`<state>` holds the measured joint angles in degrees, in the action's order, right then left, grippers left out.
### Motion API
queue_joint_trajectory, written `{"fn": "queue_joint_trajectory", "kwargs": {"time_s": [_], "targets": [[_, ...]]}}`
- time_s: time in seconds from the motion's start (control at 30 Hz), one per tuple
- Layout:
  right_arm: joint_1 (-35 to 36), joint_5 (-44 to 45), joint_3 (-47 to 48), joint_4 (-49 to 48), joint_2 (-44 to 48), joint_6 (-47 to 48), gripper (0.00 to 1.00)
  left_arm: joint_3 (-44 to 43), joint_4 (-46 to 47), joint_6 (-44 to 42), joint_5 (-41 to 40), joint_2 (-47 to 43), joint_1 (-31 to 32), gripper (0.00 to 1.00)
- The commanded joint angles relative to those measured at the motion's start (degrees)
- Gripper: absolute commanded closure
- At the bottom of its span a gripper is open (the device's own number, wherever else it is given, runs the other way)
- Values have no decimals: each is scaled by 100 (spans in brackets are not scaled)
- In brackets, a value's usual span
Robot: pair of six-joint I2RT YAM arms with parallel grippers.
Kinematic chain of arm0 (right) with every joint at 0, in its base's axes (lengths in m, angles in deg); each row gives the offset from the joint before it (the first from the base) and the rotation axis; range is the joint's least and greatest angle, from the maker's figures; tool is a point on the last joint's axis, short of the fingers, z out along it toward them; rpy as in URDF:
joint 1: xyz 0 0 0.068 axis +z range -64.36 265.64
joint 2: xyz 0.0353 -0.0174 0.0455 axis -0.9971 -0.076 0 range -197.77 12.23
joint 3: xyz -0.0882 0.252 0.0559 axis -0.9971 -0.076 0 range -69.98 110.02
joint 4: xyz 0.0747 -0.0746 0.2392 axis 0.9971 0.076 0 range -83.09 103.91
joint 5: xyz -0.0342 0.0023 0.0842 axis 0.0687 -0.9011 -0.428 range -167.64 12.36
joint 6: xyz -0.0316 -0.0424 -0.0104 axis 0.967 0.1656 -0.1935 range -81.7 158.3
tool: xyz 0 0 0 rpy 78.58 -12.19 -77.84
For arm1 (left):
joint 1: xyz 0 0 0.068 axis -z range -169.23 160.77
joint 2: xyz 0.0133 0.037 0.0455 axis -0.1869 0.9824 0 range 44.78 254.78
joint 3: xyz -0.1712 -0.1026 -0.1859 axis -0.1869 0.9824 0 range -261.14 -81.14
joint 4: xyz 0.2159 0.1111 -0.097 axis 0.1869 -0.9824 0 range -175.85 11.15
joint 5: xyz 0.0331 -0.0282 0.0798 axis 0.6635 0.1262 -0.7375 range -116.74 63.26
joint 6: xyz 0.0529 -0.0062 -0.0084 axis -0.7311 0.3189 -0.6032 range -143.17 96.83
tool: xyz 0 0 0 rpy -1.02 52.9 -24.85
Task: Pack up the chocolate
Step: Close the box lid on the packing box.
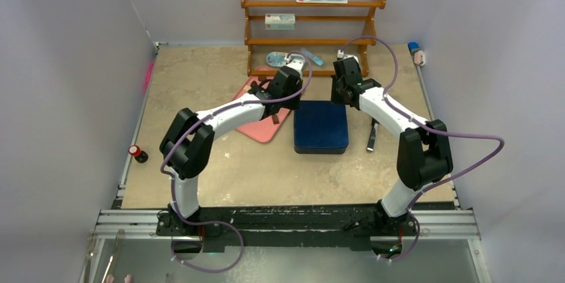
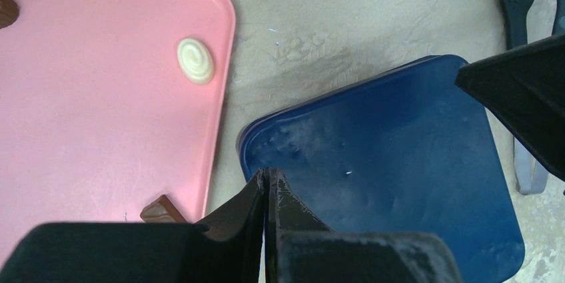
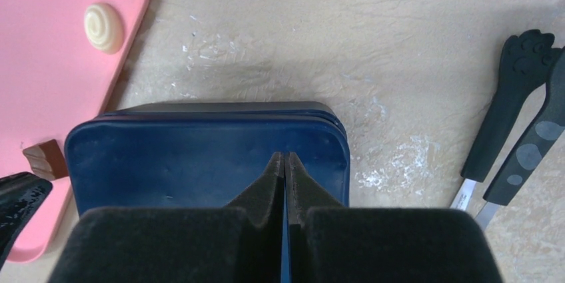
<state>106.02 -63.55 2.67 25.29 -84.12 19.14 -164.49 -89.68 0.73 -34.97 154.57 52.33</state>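
While left gripper (image 2: 266, 180) and right gripper (image 3: 284, 160) hang pinched shut above blue box (image 2: 400, 163), white swirl chocolate (image 2: 195, 60) sits on pink tray (image 2: 80, 130).

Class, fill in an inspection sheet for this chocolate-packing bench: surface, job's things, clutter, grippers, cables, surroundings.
Surface: beige table, scuffed white in places.
Job's things: cream chocolate and brown chocolate on the pink tray; blue box closed.
Clutter: black-handled tools right of the box; red-capped item at left edge.
Grippers: left gripper and right gripper both shut, empty, at the box.
Cables: purple cables looping from both arms.
Surroundings: wooden shelf behind; plain walls.
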Motion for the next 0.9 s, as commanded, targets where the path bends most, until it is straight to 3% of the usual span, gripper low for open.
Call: {"fn": "queue_joint_trajectory", "kwargs": {"time_s": [0.0, 0.5, 0.87], "targets": [[48, 257, 61, 272, 149, 94, 100, -301, -135, -140, -126, 67, 19, 100], [58, -69, 286, 859, -813, -219, 100, -608, -355, 113, 172, 996, 2, 100], [63, -116, 189, 850, -820, -235, 100, -544, -289, 202, 195, 1053, 6, 100]]}}
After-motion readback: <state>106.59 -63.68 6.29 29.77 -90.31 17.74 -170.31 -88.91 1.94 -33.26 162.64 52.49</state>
